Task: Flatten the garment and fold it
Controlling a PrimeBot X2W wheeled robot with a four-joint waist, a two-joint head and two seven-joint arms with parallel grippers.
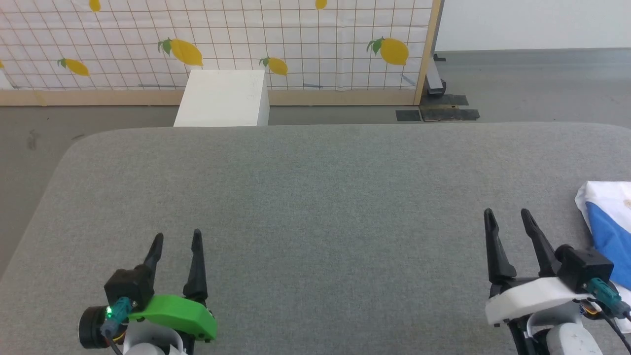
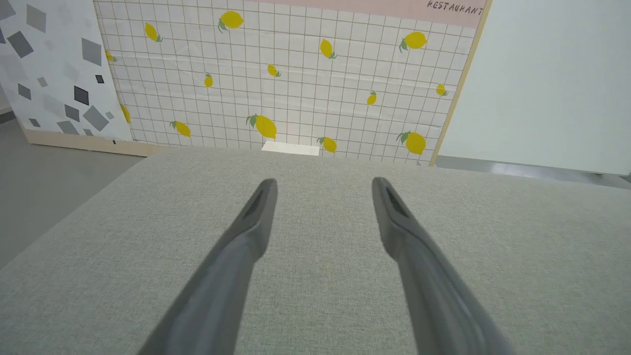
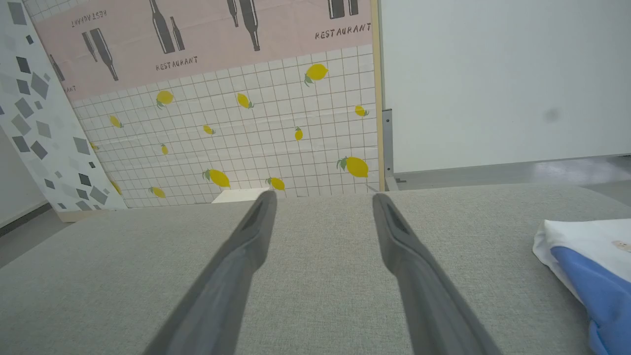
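Note:
The garment, white with a bright blue part, lies at the far right edge of the grey table, cut off by the picture's edge. In the right wrist view the garment shows at the lower right, beside my fingers. My right gripper stands open at the lower right, just left of the garment and apart from it, nothing between its fingers. At the lower left my left gripper is open too, over bare cloth. Each wrist view shows its own gripper, left and right, spread wide.
A rigid white box stands on the floor behind the table's far edge. A lemon-print partition closes off the back, with a wooden post at its right end. Grey floor lies to the left and beyond.

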